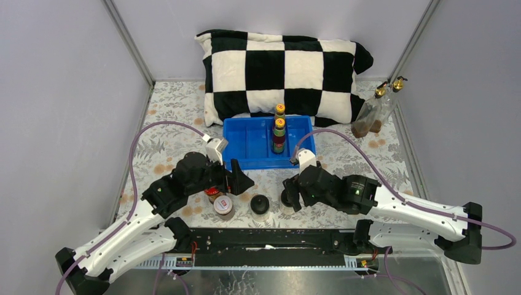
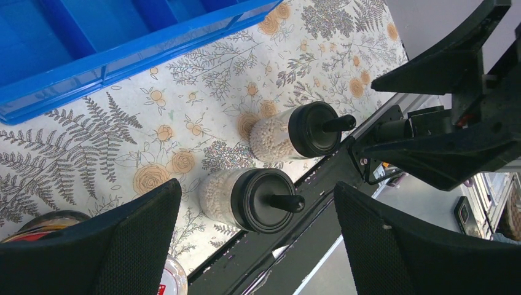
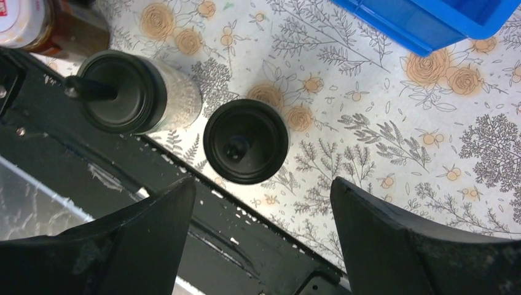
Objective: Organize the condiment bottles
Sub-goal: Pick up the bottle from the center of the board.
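Right end effector [image 3: 263,182]: released, fingers spread, poised straight above a black-capped clear jar [image 3: 246,142] without touching it.
Left end effector [image 1: 242,182]: released and empty, with the second black-capped jar of pale grains [image 2: 257,198] standing just below it.
Step in hand: probably gripping the jar under the right end effector, bound for the blue plastic tray [image 1: 252,138] beyond it.
Doing it well: descend centred, clear the cap's thin knob and clench on the round wall below the cap, keeping the fingers off the neighbouring jar.
Surfaces: glossy black cap, slick cylindrical body, flat floral-print tabletop [image 3: 381,123].
Tray contents: two slim yellow-capped sauce bottles [image 1: 279,132], upright.
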`<state>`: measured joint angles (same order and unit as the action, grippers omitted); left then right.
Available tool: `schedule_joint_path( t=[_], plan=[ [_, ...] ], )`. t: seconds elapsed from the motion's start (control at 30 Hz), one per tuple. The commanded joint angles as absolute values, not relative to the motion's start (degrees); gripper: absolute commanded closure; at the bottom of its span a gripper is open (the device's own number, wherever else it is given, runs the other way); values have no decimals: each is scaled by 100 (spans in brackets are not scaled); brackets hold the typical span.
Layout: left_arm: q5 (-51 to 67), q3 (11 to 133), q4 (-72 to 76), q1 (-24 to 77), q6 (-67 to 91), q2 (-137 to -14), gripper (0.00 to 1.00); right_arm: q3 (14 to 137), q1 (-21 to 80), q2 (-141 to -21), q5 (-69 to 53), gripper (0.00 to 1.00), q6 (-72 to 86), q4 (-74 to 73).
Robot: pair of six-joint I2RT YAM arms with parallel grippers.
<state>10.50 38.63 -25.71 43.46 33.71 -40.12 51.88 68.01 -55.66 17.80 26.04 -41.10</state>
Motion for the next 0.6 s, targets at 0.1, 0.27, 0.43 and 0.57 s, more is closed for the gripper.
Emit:
schedule_joint_path(
  t=[0.1, 0.27, 0.43, 0.57],
  plan=[
    [1015, 3880, -2414, 4385, 3314, -3953, 2, 4904, 6864, -5869, 2246, 11, 2577, -3309],
    [1037, 3916, -2415, 4387, 3305, -3974, 2, 4791, 6862, -5944, 2098, 10, 2575, -3050],
    [1038, 3912, -2416, 4393, 3291, -4008, 2, 4783, 6860, -6145, 1996, 10, 2575, -3076],
    [1026, 3911, -2416, 4394, 3287, -4008, 2, 4739, 6873, -6158, 2004, 10, 2614, -3018]
  ],
)
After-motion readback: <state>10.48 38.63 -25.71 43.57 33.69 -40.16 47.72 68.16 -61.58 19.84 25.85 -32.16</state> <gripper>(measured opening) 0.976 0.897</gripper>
